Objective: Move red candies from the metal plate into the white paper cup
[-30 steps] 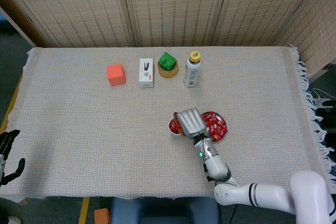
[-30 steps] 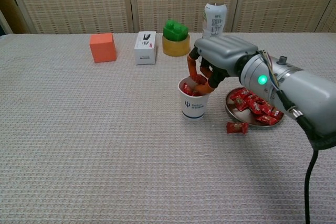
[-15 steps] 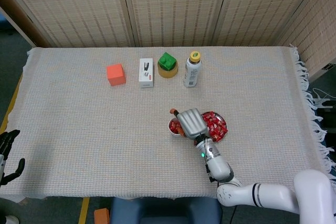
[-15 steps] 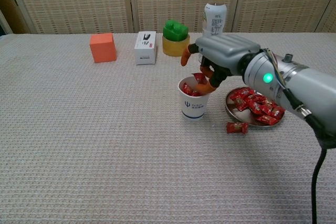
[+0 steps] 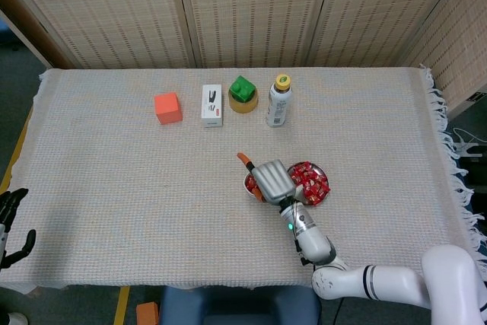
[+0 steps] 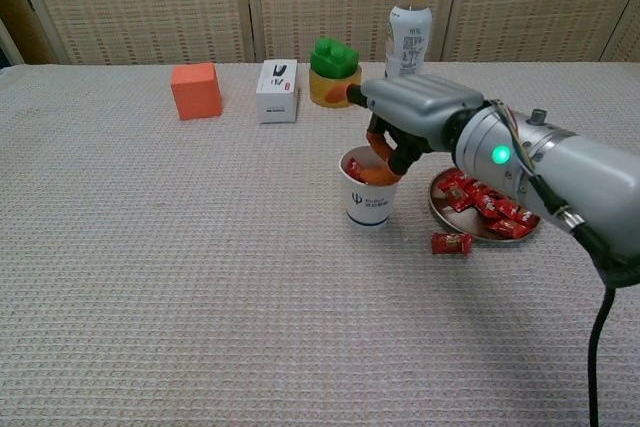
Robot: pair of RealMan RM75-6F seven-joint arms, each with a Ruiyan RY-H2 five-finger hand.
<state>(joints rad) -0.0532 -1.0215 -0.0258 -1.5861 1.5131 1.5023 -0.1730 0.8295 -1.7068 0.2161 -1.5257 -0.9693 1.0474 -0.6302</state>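
The right hand [image 6: 405, 112] is hovering directly over the white paper cup [image 6: 367, 197], its orange-tipped fingers [image 6: 378, 152] curling down toward the cup's mouth while one finger is sticking out level to the side; the fingers are spread apart and nothing is showing between them, though whether a candy is tucked under the palm cannot be told. In the head view the same hand [image 5: 274, 180] is covering most of the cup [image 5: 250, 185]. The cup is standing upright on the cloth-covered table [image 6: 180, 267], with red candies [image 6: 358, 169] showing at its rim. Just beside the cup, on the far side from the table's middle, the metal plate [image 6: 482, 227] is sitting with a heap of red candies in it, and one stray candy [image 6: 451, 242] is lying on the cloth just in front of the plate. The left hand [image 5: 11, 222] is hanging at the table's left edge, well apart from everything, fingers loosely open and holding nothing. Along the far side of the table an orange cube [image 6: 196, 90], a small white box [image 6: 277, 91], a green block on a yellow roll [image 6: 334, 72] and a bottle [image 6: 408, 27] are standing in a row.
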